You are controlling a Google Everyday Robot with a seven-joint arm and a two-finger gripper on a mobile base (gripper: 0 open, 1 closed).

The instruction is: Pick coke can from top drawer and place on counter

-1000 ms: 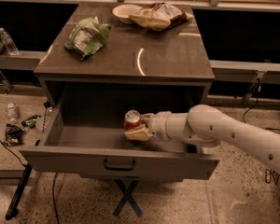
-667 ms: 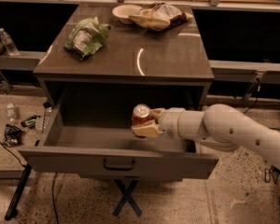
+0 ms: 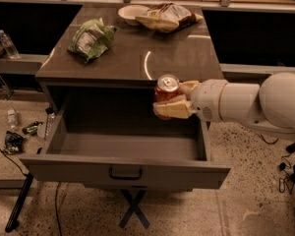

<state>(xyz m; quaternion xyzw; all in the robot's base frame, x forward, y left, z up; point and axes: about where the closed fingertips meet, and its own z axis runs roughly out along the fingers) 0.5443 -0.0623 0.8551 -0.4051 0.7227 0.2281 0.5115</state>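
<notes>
The coke can (image 3: 165, 89), red with a silver top, is upright in my gripper (image 3: 173, 100), which is shut on it. The can hangs above the open top drawer (image 3: 123, 171), level with the front edge of the counter (image 3: 137, 53). My white arm (image 3: 250, 104) reaches in from the right. The drawer's inside shows nothing else.
On the counter lie a green chip bag (image 3: 91, 39) at the left, a white bowl (image 3: 130, 13) and a brown snack bag (image 3: 164, 17) at the back. A water bottle (image 3: 7, 43) stands on the left ledge. Small items lie on the floor at the left (image 3: 12, 141).
My gripper has lifted the coke can from the drawer floor up to the counter's edge height and moved it to the right.
</notes>
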